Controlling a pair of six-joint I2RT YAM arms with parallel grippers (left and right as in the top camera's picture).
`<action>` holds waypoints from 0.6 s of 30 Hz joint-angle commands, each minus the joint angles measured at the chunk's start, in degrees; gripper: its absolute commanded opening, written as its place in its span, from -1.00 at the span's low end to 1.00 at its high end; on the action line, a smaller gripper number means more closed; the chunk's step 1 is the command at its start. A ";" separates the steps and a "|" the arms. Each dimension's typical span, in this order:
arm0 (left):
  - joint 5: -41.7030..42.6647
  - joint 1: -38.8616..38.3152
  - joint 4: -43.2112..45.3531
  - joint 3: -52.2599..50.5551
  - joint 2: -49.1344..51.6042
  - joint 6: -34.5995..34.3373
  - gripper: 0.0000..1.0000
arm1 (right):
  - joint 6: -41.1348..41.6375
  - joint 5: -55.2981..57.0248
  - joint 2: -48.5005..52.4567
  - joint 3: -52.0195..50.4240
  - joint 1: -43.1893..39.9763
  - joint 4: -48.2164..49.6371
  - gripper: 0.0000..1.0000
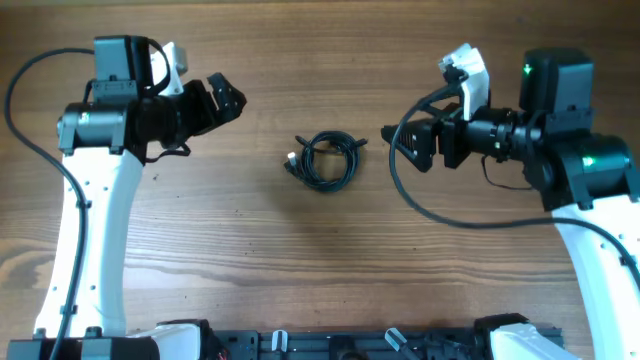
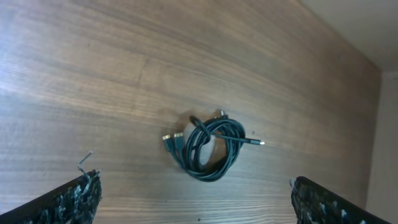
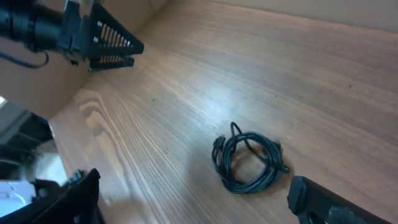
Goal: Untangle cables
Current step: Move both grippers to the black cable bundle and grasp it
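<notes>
The knotted cables lie between the left gripper and right gripper, both wide open, empty, ready to grab.

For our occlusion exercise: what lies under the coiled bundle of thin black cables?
Brown wood-grain tabletop shows through the loops of the thin black cables; the strips directly beneath the strands are covered.

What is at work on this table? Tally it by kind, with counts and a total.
Coiled bundle of black cables: 1 (the cords within it are too tangled to count)
Grippers: 2, the left gripper and the right gripper, both open and clear of the bundle
Total: 3
</notes>
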 commanded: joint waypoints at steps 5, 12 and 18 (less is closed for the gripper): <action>-5.75 -15.10 6.01 0.94 10.71 8.59 0.81 | 8.57 7.41 1.55 1.36 -0.11 0.83 0.79; -5.84 -23.61 21.77 0.94 27.43 18.71 0.62 | 10.19 12.41 1.55 1.36 -0.09 -1.03 0.79; -12.87 -24.65 22.93 0.94 33.14 21.42 0.47 | 10.19 13.75 1.66 1.33 -0.09 -3.54 0.80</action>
